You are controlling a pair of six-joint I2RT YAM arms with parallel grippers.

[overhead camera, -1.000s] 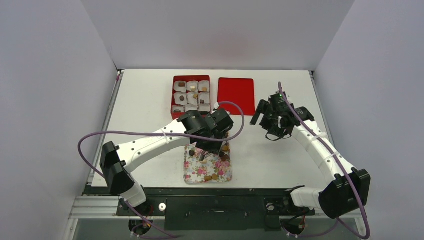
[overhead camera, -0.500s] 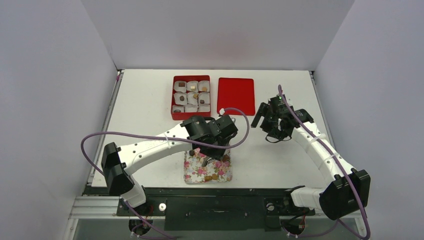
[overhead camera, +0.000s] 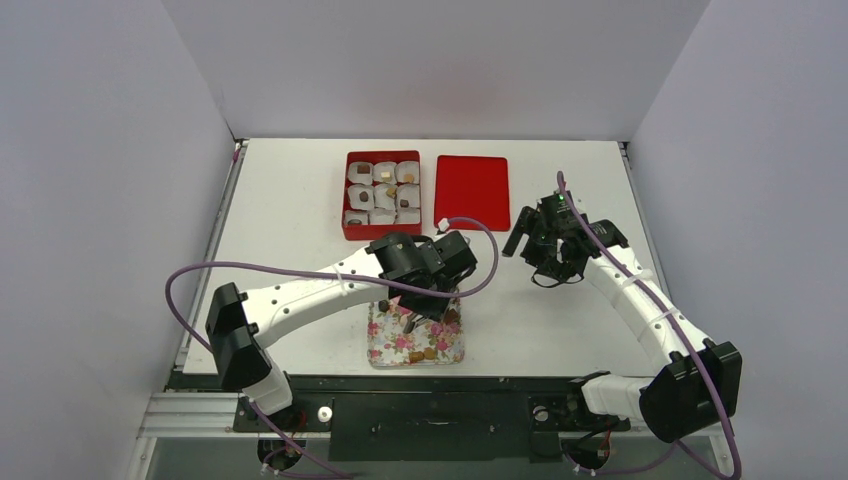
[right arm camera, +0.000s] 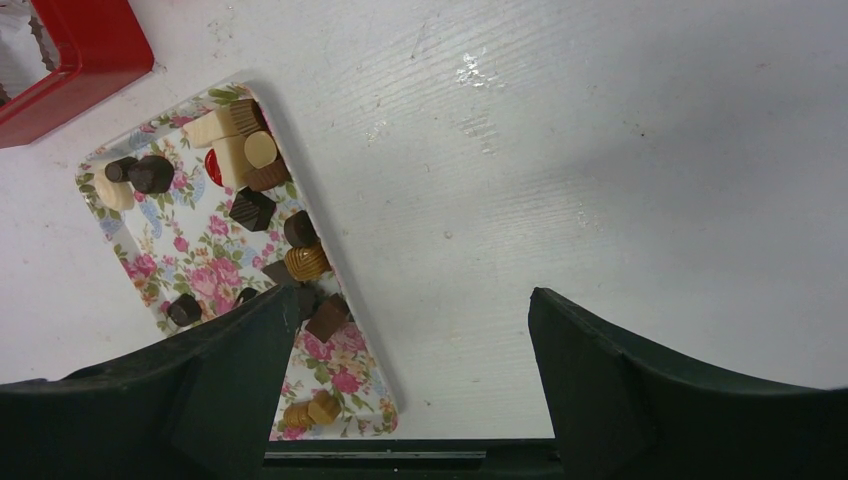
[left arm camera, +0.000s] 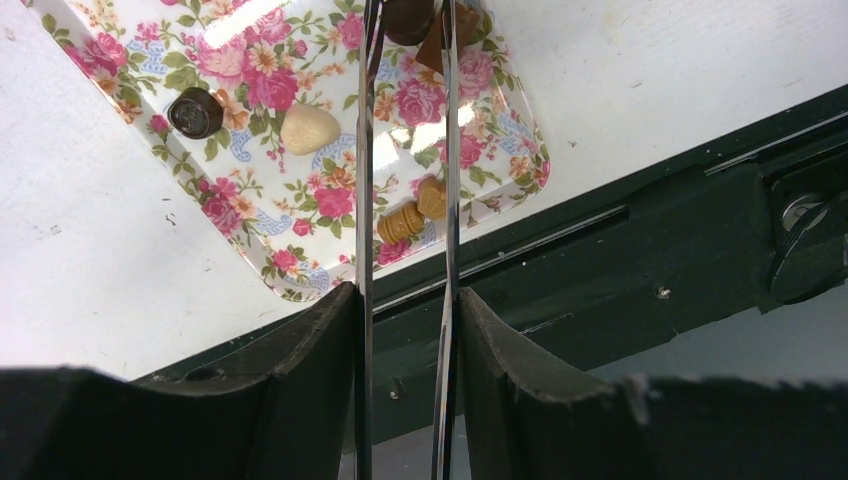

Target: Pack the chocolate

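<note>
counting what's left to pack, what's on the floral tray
Loose chocolates, dark brown, tan, cream and one red, lie on the floral tray. The right gripper has a finger covering part of it.

pretty bright and even, light from overhead, shadows soft. left wrist view has white glare on the floral tray (left arm camera: pixel 330 200) at 11 o'clock, bottom edge is blurry.

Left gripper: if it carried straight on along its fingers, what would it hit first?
Most likely the dark brown chocolate sitting between the tips of the left gripper, with the floral tray just beneath it. The wrist view does not show whether the tips already touch that piece.
</note>
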